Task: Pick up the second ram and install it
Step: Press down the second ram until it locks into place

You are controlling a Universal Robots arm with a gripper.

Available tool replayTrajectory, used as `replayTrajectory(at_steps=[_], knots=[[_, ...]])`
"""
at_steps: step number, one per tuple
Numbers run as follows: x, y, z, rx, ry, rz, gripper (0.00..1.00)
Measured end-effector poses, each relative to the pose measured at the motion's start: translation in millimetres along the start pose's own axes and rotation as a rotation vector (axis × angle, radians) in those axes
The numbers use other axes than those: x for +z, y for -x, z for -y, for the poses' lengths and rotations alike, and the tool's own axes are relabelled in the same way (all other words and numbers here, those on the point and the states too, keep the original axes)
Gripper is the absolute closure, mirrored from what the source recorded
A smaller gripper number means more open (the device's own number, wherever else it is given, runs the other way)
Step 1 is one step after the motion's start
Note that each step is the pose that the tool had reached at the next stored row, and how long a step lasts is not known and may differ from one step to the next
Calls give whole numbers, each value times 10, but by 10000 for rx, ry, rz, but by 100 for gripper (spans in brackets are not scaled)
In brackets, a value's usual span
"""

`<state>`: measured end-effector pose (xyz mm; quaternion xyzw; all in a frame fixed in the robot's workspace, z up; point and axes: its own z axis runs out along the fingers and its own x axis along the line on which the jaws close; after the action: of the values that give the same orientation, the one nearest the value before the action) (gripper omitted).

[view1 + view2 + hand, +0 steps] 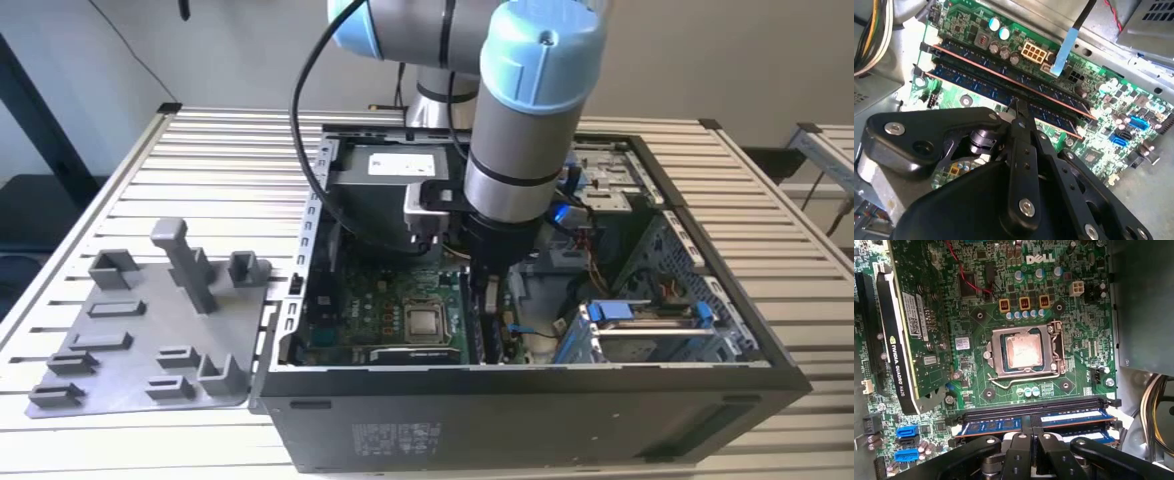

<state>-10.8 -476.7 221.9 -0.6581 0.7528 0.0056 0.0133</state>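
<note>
My gripper (pixel 489 292) reaches down into the open computer case (pixel 534 385), over the memory slots on the green motherboard (pixel 979 385). In both wrist views its black fingers come together at the tips, so it is shut (pixel 1016 106). The tips rest on the top edge of the second ram (pixel 974 93), a long dark bluish stick standing in its slot (pixel 994 426). Another stick (pixel 984 64) stands in the slot beside it. An empty black slot (pixel 1004 410) lies on the processor side.
The processor socket (pixel 1024 350) and a graphics card (pixel 899 330) sit close by. A blue flat cable (pixel 1064 47) hangs past the sticks. Grey plastic tray (pixel 120 345) with upright blocks lies at the exterior view's left. Drive cage (pixel 647 325) fills the case's right.
</note>
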Motion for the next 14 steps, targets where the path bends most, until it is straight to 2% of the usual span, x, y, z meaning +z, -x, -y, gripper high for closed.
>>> replayTrajectory(at_steps=[1, 3, 11, 14], knots=[[-32, 3, 0, 1, -3, 21, 89], [-130, 2, 1, 0, 0, -2, 89], [-492, 12, 4, 0, 0, -5, 89], [-505, 13, 4, 0, 0, -5, 89]])
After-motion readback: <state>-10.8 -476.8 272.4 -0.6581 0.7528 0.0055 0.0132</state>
